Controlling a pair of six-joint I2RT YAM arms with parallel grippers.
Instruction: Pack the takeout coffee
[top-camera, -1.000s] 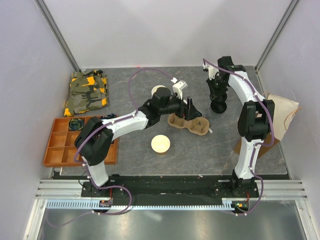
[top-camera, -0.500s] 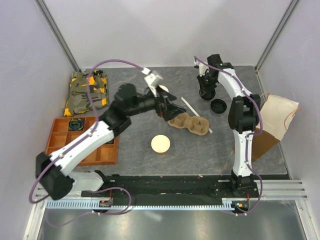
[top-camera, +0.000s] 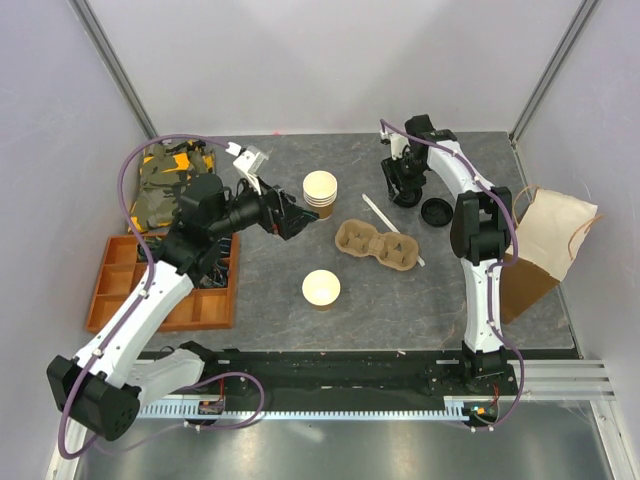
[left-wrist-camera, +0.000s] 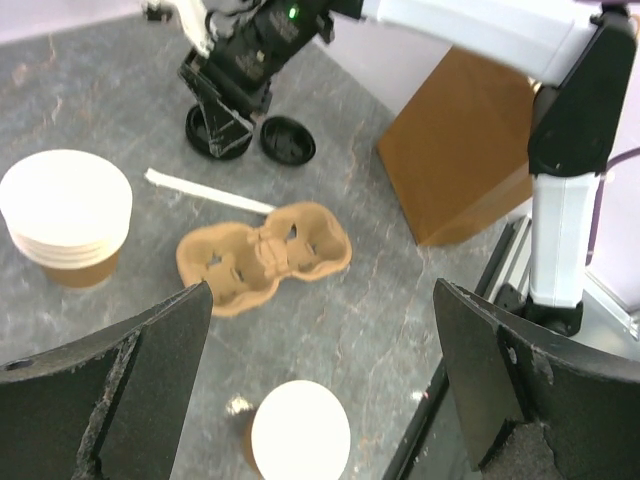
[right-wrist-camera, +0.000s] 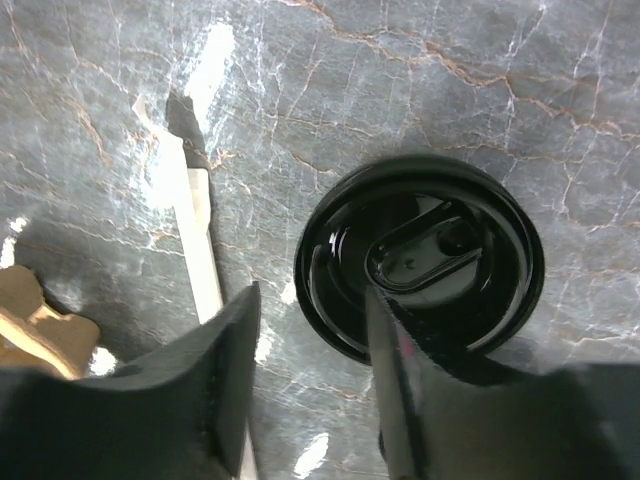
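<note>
Black plastic lies right under the right jaws: a round lid (right-wrist-camera: 420, 262) sits flat on the grey worktop (top-camera: 260, 290). The jaws stand partly apart astride its near rim, one finger over the lid and one outside it, clamped on nothing. A second black lid (top-camera: 437, 212) lies just beside it. The left jaws hang wide open and empty above the worktop, left of the stack of nested cups (top-camera: 320, 190). The takeout coffee cup (top-camera: 321, 289) stands upright and alone on the near side of the cardboard cup carrier (top-camera: 375, 246), apart from it. Its top shows cream with no lid on, and both carrier wells are empty. A thin white stick (top-camera: 380, 213), either a straw or a stirrer, lies along the carrier's far side. The main risk looks to be the lid: it is light and slick, so a pinch on one edge could skid it across the stone or tip it out on the lift. A lid set down crooked would not seat on the cup. The left arm could take from the stack by mistake, or knock the lone cup over. The unweighted carrier may slide when a cup is pressed in.
</note>
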